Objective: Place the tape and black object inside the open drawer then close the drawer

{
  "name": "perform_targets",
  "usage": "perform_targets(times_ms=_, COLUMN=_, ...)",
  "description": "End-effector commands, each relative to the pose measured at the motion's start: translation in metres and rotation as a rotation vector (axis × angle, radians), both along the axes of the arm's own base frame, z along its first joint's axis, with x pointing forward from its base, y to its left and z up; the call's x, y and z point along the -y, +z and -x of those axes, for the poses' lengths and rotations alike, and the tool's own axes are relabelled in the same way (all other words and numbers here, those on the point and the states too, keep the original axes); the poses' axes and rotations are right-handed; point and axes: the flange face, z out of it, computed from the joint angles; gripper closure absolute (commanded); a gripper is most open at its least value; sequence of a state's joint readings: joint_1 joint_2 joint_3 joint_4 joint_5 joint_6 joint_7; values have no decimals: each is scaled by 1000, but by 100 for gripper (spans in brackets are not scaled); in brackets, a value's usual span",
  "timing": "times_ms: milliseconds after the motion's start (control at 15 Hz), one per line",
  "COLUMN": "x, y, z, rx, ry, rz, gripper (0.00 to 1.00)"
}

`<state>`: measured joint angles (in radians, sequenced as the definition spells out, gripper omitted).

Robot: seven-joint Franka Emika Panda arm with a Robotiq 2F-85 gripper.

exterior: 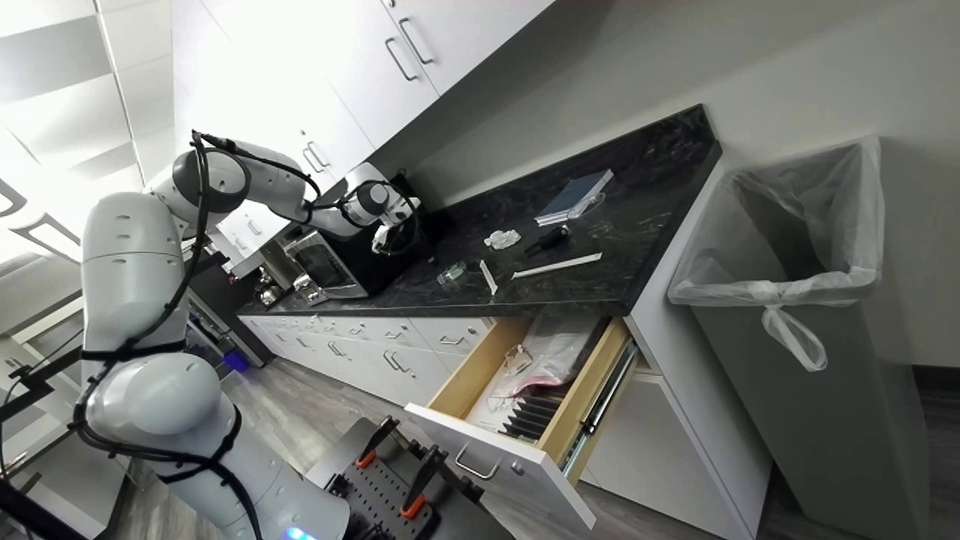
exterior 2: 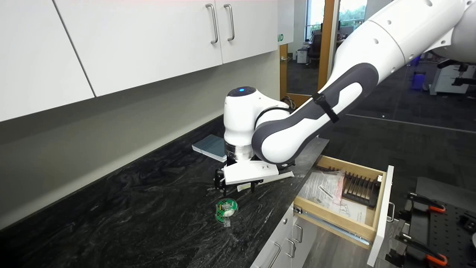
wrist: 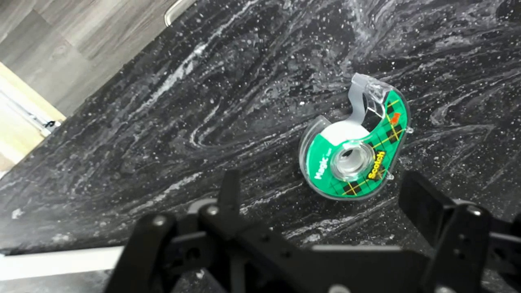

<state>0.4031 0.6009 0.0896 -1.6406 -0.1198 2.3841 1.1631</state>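
Observation:
The tape [wrist: 346,185] is a clear roll in a green dispenser, lying flat on the dark counter; it also shows in both exterior views [exterior: 451,273] [exterior 2: 226,211]. My gripper [exterior 2: 238,191] is open and empty above the counter, near the tape. In the wrist view, the fingers [wrist: 319,179] stand wide apart, with the tape between and just beyond their tips. The black object [exterior: 553,238] lies farther along the counter in an exterior view and shows partly behind my gripper in the other. The drawer [exterior: 504,466] is pulled open below the counter; it also shows here [exterior 2: 380,219].
The drawer holds a plastic bag [exterior 2: 323,186] and a black slotted tray [exterior 2: 359,188]. White strips [exterior: 556,265], crumpled plastic [exterior: 502,239] and a blue book [exterior: 574,196] lie on the counter. Upper cabinets [exterior 2: 148,41] hang above. A lined bin [exterior: 825,390] stands beside the counter's end.

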Motion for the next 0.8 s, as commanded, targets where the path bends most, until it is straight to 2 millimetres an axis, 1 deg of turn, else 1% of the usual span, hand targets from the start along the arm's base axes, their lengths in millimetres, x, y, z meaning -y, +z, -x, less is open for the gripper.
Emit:
perform_targets(times_ms=0, x=-1, y=1, z=-1, rx=1, ry=0, rz=-1, gripper=0)
perform_targets(times_ms=133, x=-2, y=0, z=-3, rx=10, ry=5, rz=2, gripper=0)
perform_targets(times_ms=267, x=-5, y=-6, z=-9, rx=1, ry=5, rz=-4, gripper=0)
perform_targets(times_ms=733, x=-13, y=-28, z=-36, rx=-17, ry=-17, rz=-15, gripper=0)
